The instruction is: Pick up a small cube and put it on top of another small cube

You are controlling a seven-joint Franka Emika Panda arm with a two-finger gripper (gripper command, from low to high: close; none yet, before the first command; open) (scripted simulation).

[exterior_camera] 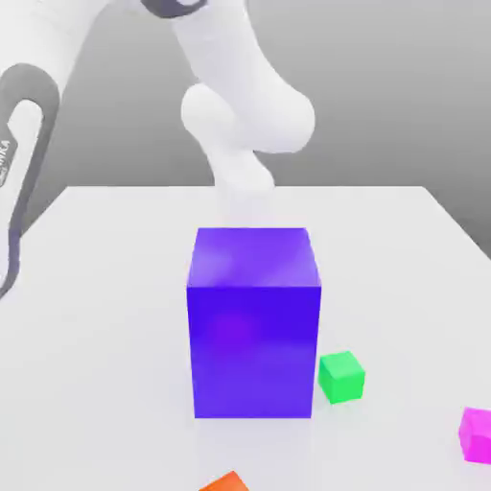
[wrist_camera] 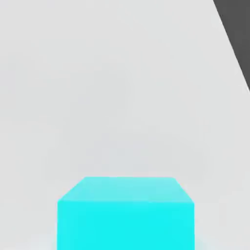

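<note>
Gripper state I cannot tell, its hand camera looking down on a cyan cube [wrist_camera: 125, 215] resting on the white table [wrist_camera: 122, 88], so the judgement is: centre over that cube, descend straight, and close squarely across opposite faces before lifting.

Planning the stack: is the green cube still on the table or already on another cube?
On the table: the green cube sits directly on the white table, beside the large blue block.
</note>
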